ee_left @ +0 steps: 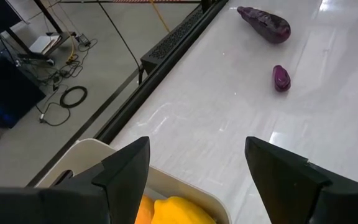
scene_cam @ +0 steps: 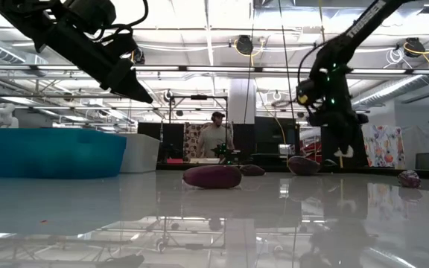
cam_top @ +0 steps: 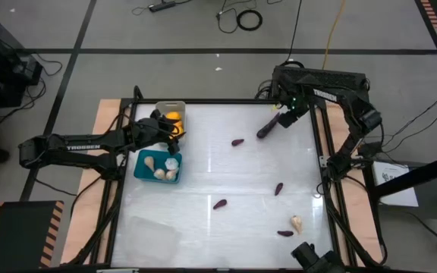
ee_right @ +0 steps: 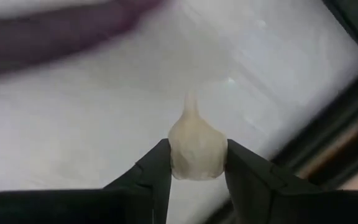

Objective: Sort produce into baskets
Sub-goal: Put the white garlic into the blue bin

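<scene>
The pale cream garlic bulb (ee_right: 196,151), rounded with its pointed tip aimed away from the palm, is clamped between the two fingers of the right gripper (ee_right: 196,163), so the squeeze should be kept steady and the bulb carried level to the teal basket (cam_top: 144,168), where similar bulbs appear to lie. The left gripper (ee_left: 196,165) hangs with fingers apart just over the light grey basket (ee_left: 101,151) of yellow fruit (ee_left: 178,210).
</scene>
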{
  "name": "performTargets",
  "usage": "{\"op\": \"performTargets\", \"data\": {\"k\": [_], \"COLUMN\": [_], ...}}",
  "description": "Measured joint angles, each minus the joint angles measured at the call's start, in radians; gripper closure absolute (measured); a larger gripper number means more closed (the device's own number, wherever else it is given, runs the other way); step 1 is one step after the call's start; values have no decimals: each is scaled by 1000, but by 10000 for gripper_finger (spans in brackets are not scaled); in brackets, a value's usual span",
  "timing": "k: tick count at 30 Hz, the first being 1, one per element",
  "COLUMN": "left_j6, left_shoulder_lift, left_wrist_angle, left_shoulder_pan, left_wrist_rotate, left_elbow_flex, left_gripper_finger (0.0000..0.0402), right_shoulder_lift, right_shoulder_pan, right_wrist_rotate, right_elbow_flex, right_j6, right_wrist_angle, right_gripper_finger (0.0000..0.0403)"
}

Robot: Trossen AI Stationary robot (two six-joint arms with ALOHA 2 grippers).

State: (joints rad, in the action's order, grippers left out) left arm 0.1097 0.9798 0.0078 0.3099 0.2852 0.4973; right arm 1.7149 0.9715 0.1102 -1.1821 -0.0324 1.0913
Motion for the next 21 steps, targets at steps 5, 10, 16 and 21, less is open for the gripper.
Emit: {"op": "performTargets", "data": {"k": [5, 10, 16, 21], "left_j6": [1, 1, 1, 1], "left_shoulder_lift": [0, 0, 0, 0], "left_wrist_angle": [2, 5, 17, 36], "left_shoulder_pan": [0, 0, 0, 0], "left_wrist_rotate": [0, 0, 0, -23], "left_elbow_flex": [0, 0, 0, 1], "left_gripper_finger": [130, 130, 130, 130], "right_shoulder_lift": [-70, -100, -94, -73], "right_shoulder_pan": [-73, -229, -457, -625], "right_wrist_rotate": [-162, -169, -169, -168], "right_elbow_flex": [-6, -6, -6, -6], "right_j6": [55, 132, 196, 194], "right_wrist_angle": [-19, -105, -321, -597], "right_gripper_finger": [278, 278, 278, 278]}}
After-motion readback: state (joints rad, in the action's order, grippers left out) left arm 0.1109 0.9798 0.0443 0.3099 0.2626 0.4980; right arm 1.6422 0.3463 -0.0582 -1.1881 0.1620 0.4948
